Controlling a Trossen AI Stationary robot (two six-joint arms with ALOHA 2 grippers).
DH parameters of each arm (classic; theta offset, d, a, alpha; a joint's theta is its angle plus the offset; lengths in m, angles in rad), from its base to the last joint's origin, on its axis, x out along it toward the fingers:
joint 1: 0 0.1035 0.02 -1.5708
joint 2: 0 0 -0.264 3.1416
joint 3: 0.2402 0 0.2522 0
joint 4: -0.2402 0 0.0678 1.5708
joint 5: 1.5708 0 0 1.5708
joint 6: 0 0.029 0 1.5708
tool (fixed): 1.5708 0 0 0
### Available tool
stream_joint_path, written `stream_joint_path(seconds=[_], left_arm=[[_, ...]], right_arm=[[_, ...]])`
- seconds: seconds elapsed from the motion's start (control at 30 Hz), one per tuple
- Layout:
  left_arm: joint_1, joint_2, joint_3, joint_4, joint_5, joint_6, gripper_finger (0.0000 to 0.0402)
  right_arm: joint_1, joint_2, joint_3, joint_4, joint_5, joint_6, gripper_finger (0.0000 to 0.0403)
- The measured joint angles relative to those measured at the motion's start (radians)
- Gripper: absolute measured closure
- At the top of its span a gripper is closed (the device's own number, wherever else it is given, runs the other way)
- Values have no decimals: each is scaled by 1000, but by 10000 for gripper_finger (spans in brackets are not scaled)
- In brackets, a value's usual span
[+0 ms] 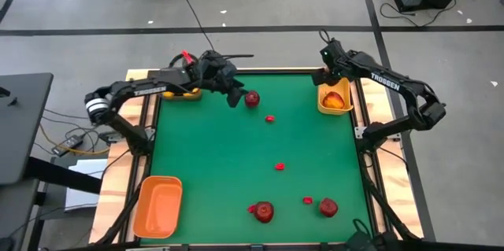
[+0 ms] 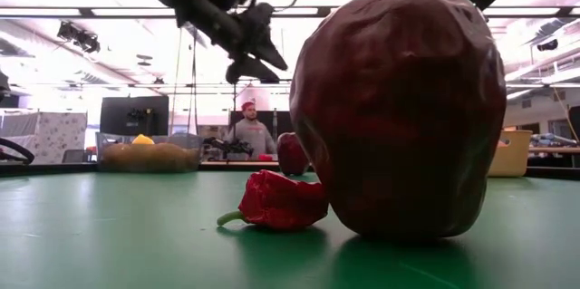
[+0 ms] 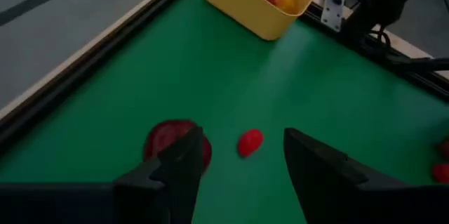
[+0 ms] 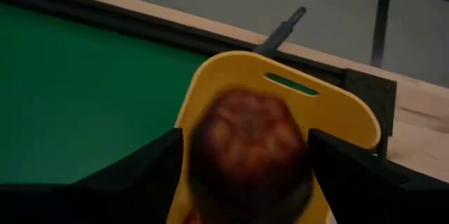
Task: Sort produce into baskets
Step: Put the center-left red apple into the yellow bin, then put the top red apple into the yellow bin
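Observation:
My right gripper [image 1: 332, 86] is opening around a red-orange apple [image 4: 249, 154] over the yellow basket [image 1: 335, 97] at the table's far right. My left gripper [image 1: 234, 95] is open and empty, raised above the table [image 2: 249, 53], just left of a dark red apple [image 1: 252, 99] that rests on the green mat. In the left wrist view this apple [image 3: 165, 143] shows beside one finger, and a tiny red piece [image 3: 250, 142] lies beyond the gap. The grey basket [image 1: 185, 91] with yellow fruit stands under the left arm. My right gripper is releasing the red-orange apple from between the two wide-spread fingers. The fingers slant down from the far side. The apple sits within the yellow basket's outline; I cannot tell whether it rests on the bottom.
The orange tray [image 1: 157, 204] stands at the near left. Three dark red apples [image 1: 264, 212] [image 1: 327, 208] and tiny red pieces [image 1: 279, 166] [image 1: 307, 200] [image 1: 253, 209] lie on the mat. A person [image 2: 249, 130] is in the room behind.

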Motion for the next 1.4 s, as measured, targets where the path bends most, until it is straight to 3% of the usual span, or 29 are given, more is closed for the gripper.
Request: stream_joint_path(seconds=[0.13,0.33,0.63,0.83,0.97,1.4], left_arm=[[0,93,0,103,3,16,197],[0,229,1,257,7,37,178],[8,347,35,267,-14,109,70],[18,372,36,232,-6,77,18],[16,371,37,188,-24,83,21],[16,363,37,152,-65,78,94]], right_arm=[[-22,0,0,7,-45,-62,69],[-26,-8,0,14,-20,-197,49],[-3,-32,0,86,-145,-216,47],[9,-32,0,105,-148,-243,47],[9,-32,0,112,-146,-245,47],[44,-32,0,115,-207,-220,52]])
